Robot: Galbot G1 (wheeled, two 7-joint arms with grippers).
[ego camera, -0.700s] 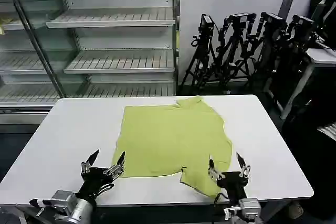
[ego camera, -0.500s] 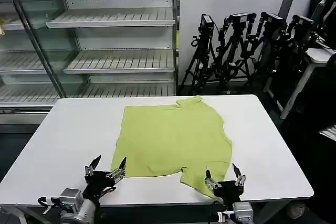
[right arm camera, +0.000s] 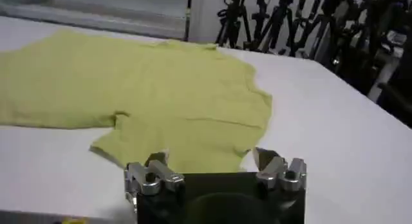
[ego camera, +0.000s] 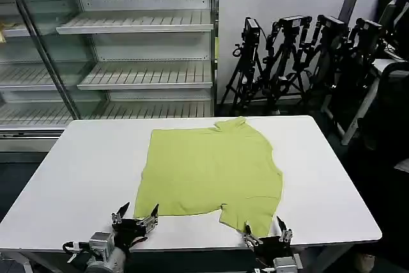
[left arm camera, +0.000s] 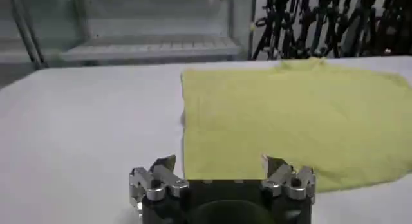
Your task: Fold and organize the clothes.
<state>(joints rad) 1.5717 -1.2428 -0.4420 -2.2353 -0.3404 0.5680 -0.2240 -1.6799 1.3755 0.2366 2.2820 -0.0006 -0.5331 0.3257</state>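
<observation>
White table [ego camera: 77, 171] fronts metal shelving [ego camera: 128, 49] and a row of tripods [ego camera: 307, 49]. Lime-green shirt [ego camera: 214, 171] lies flat and spread on the table, collar toward the right side, just ahead of both grippers — one sleeve projects at its near side. Left gripper [ego camera: 136, 214] sits at the near table edge, fingers spread apart, empty, with the shirt's near-left corner directly ahead of its tips. Right gripper [ego camera: 263, 233] sits at the near edge too, fingers spread apart, empty — the projecting sleeve touches or lies just ahead of its tips; contact cannot be determined
</observation>
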